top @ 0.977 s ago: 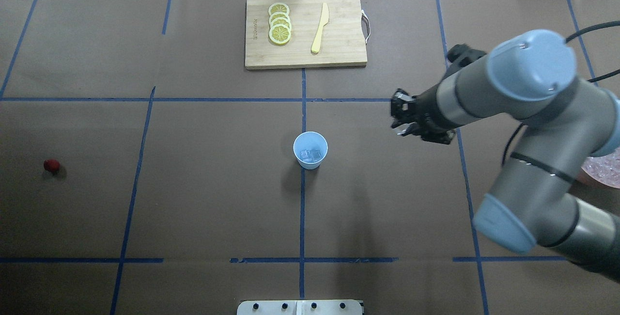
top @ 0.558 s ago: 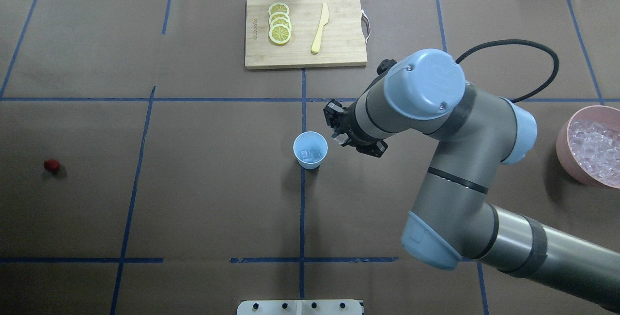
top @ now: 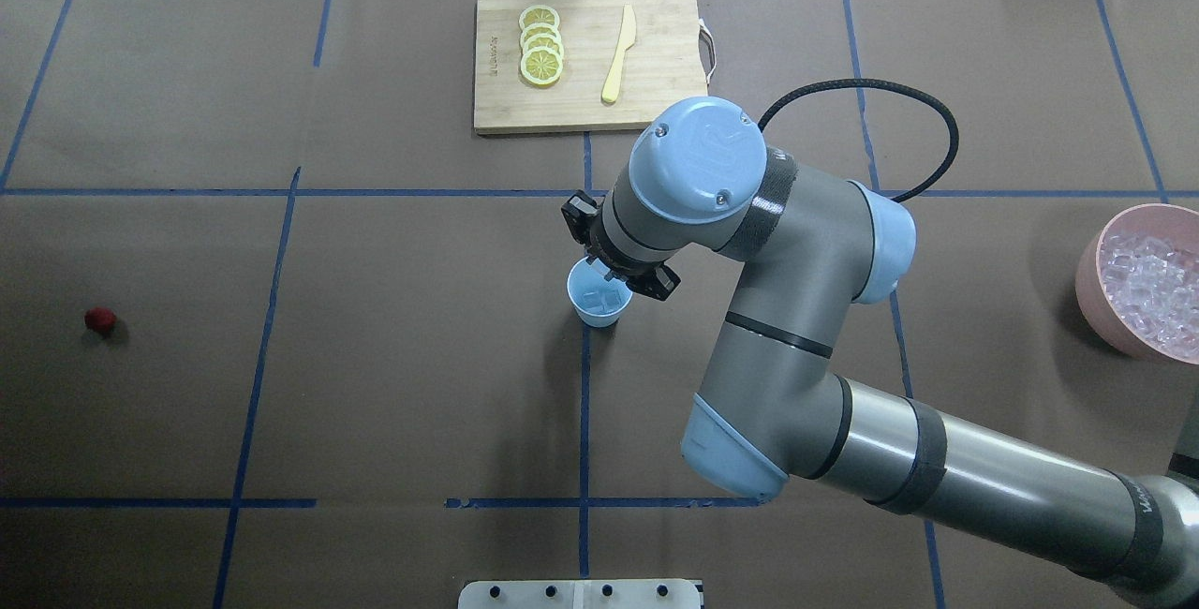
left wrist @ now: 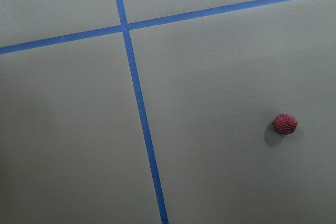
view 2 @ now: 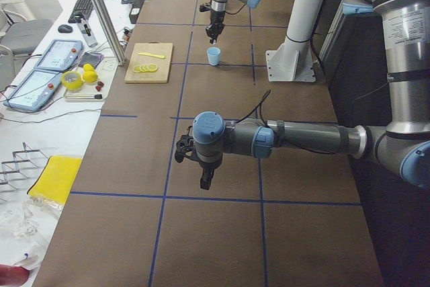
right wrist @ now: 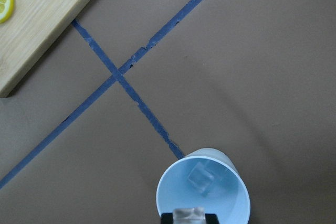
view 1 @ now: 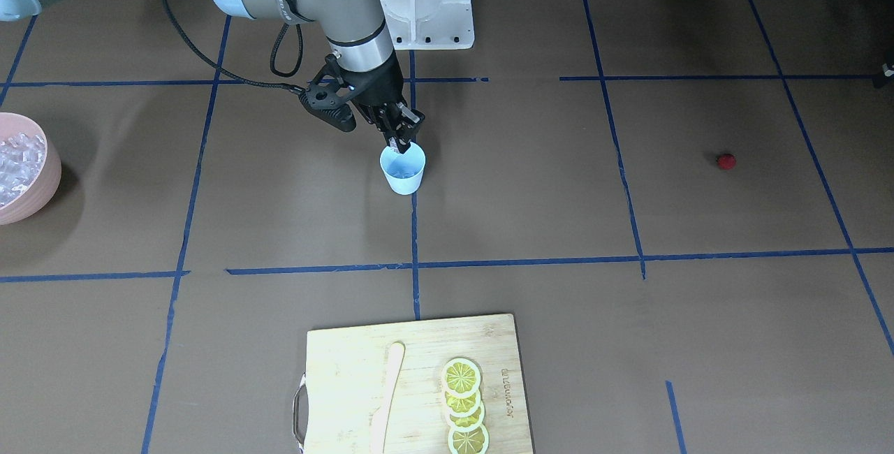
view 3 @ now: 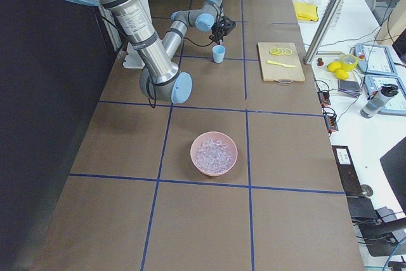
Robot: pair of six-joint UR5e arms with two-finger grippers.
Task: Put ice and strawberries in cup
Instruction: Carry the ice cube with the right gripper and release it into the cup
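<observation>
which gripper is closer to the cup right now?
Right. The right gripper hangs just above the rim of the cup, holding an ice cube. The left gripper is far off on the robot's left side, nowhere near it.

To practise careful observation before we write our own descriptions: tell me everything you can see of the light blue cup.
The cup is small, light blue and plastic-looking, tapered to a narrower base, with a round rim and no handle. It stands upright on the brown table, on a blue tape line near the centre. Ice cubes lie inside. The right pincer hangs over its mouth, gripping another cube.
</observation>
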